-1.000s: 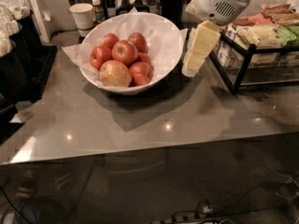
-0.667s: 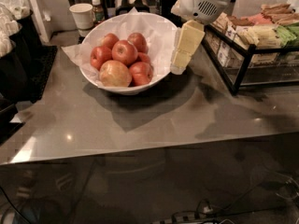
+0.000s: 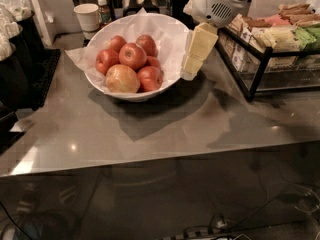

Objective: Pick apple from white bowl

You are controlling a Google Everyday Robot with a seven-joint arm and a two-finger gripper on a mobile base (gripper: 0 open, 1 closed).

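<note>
The white bowl point(image 3: 165, 44), lined with crinkled white paper, stands at the back middle of the grey counter. It holds several glossy red apples point(image 3: 132, 55) and one larger yellowish-tan apple point(image 3: 122, 79) at the front. My gripper point(image 3: 192, 59) hangs from the white arm at the top right, its pale yellow fingers point(image 3: 199, 46) pointing down over the bowl's right rim, to the right of the apples. It holds nothing.
A small white paper cup point(image 3: 87, 16) and a small bottle point(image 3: 103, 10) stand behind the bowl. A black wire rack point(image 3: 255, 69) of packaged snacks is at the right. Dark equipment point(image 3: 22, 64) sits at the left. The counter's front edge point(image 3: 150, 161) runs across the middle.
The gripper has moved left from beside the snack rack to over the bowl's right rim. The apples and bowl have not moved.
</note>
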